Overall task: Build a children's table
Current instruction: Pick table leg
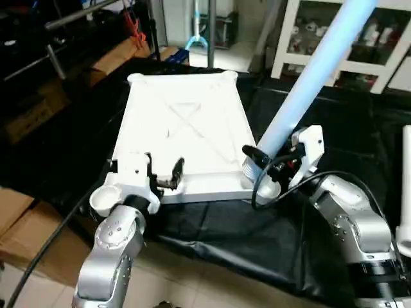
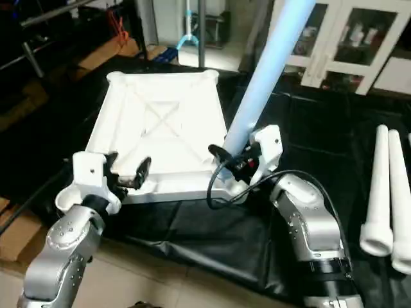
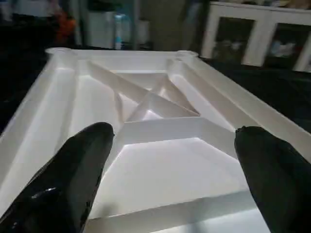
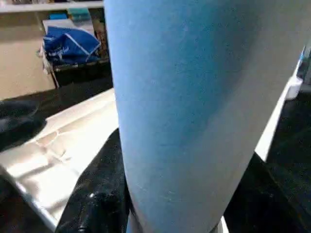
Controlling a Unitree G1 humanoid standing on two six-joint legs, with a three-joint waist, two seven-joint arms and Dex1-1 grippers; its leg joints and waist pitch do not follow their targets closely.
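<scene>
While spare legs [image 2: 385, 192] lie aside, white cabinets [image 1: 334, 38] stand beyond the tabletop [image 1: 186, 128].

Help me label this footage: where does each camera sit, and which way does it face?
Left eye, right eye: head, looking down at upturned tabletop; silver forearms show.
Left wrist: looks along open left gripper over X-ribs.
Right wrist: looks along right gripper clamping leg.
Shared: tabletop in all four views.
</scene>
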